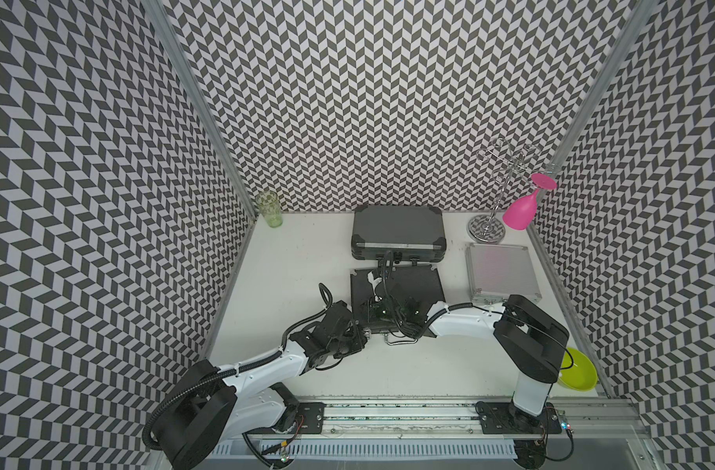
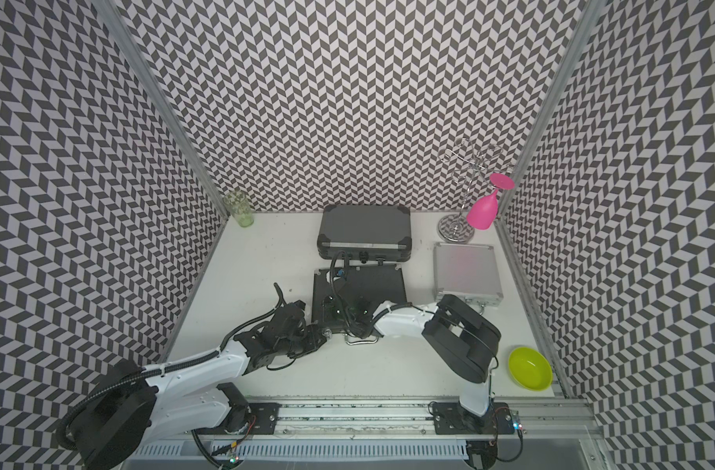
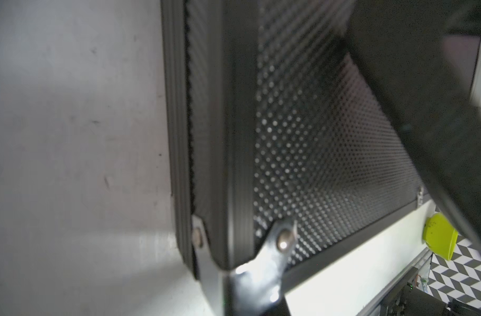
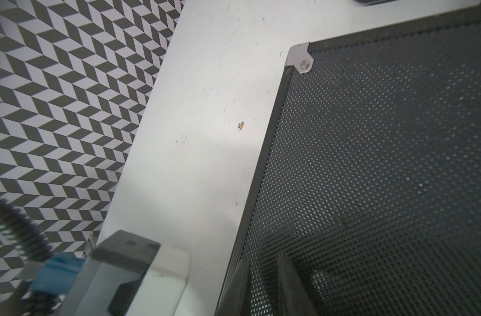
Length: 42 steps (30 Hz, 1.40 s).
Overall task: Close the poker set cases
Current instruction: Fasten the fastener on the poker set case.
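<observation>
The left claw is sitting fully closed at the front-left corner of the flat black case. It is gripping nothing that can be made out, and its tips are getting lost against the dark frame. The right claw is hanging low over that case's dotted lid. Its fingers are showing only as blurred dark shapes cut off by the picture edge, so how far apart they are standing cannot be told, nor whether they are touching the lid. Whether the lid is lying fully seated is unclear too, since the right arm is covering much of it. Bare worktop is lying open to this case's left and in front of it. The thick grey case is sitting shut against the back wall and the silver case shut near the right edge, making three cases. One green glass, one chrome rack carrying one pink goblet, and one lime bowl are lining the margins.
</observation>
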Available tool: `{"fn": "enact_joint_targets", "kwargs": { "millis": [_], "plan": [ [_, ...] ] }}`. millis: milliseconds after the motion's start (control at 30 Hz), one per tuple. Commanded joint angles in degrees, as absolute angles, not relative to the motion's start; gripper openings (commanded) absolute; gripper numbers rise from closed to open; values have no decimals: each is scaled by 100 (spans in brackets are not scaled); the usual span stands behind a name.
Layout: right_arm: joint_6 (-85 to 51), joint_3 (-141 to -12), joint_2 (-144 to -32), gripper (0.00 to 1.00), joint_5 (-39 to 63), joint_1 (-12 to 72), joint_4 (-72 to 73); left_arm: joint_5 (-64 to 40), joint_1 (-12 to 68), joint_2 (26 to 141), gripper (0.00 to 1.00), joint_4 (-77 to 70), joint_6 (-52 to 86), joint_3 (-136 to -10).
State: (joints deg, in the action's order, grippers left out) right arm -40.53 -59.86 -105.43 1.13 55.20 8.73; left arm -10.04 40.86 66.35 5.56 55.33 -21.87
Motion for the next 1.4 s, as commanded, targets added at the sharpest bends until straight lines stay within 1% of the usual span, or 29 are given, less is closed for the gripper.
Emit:
{"fn": "enact_joint_targets", "kwargs": {
  "millis": [0,233,367,467,600,733,800,1033,1200,1367],
  "plan": [
    [-4141,-5721,-10929,21,308,5511,278,-762,4102,6730,0,376,5684,-2078],
    [-4146,-5724,-10971,21,395,5501,284,-524,4102,6729,0,165,5858,-1881],
    [-4209,-5640,-10951,20,404,5500,308,-548,4104,6638,0,-43,6021,-1785],
    [-4264,-5577,-10971,21,332,5494,317,-635,4151,6541,0,70,6060,-1841],
    [-4350,-5546,-11014,20,366,5432,359,-688,4463,6210,0,550,6322,-1883],
    [-4342,-5563,-11012,20,364,5407,352,-46,5143,5739,0,567,6773,-1865],
    [-4340,-5563,-11022,20,369,5405,349,275,5346,5766,0,417,6838,-1887],
    [-4390,-5448,-11006,20,478,5361,447,505,5313,6582,0,-92,6730,-1994],
    [-4403,-5416,-11045,20,575,5353,515,532,5070,6587,0,-598,6709,-1802],
    [-4380,-5430,-11091,19,614,5353,524,606,5037,6401,0,-557,6669,-1806]
  ]
}}
